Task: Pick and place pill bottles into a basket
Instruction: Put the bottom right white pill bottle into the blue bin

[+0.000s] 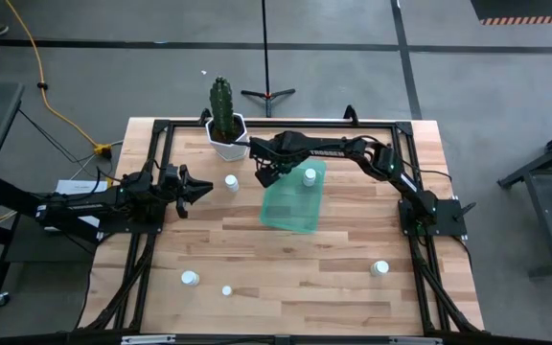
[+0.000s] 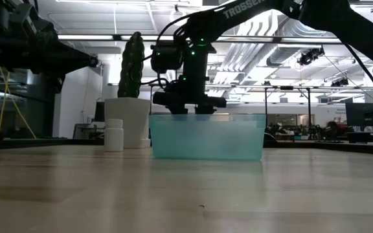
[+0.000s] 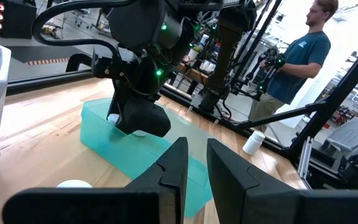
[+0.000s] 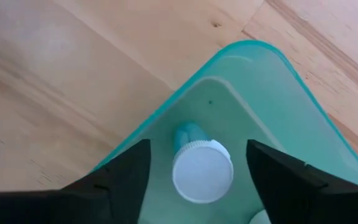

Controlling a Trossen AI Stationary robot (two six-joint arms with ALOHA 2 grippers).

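Observation:
The teal-green tray (image 1: 293,203) lies mid-table. My right gripper (image 4: 197,148) hangs open above the tray's far-left corner, pointing down. Its two fingers stand on either side of a white-capped pill bottle (image 4: 202,172) that stands upright on the tray floor, and they do not touch it. A second bottle (image 1: 310,176) stands in the tray. My left gripper (image 1: 195,187) is open and empty left of the tray, close to a bottle (image 1: 231,182) standing on the table. Three more bottles stand near the front edge, at left (image 1: 190,278), beside it (image 1: 226,289) and at right (image 1: 379,268).
A white hexagonal pot with a cactus (image 1: 226,134) stands at the far edge, just left of the tray. A black frame (image 1: 161,129) runs round the tabletop. A person (image 3: 297,56) stands beyond the table's right side.

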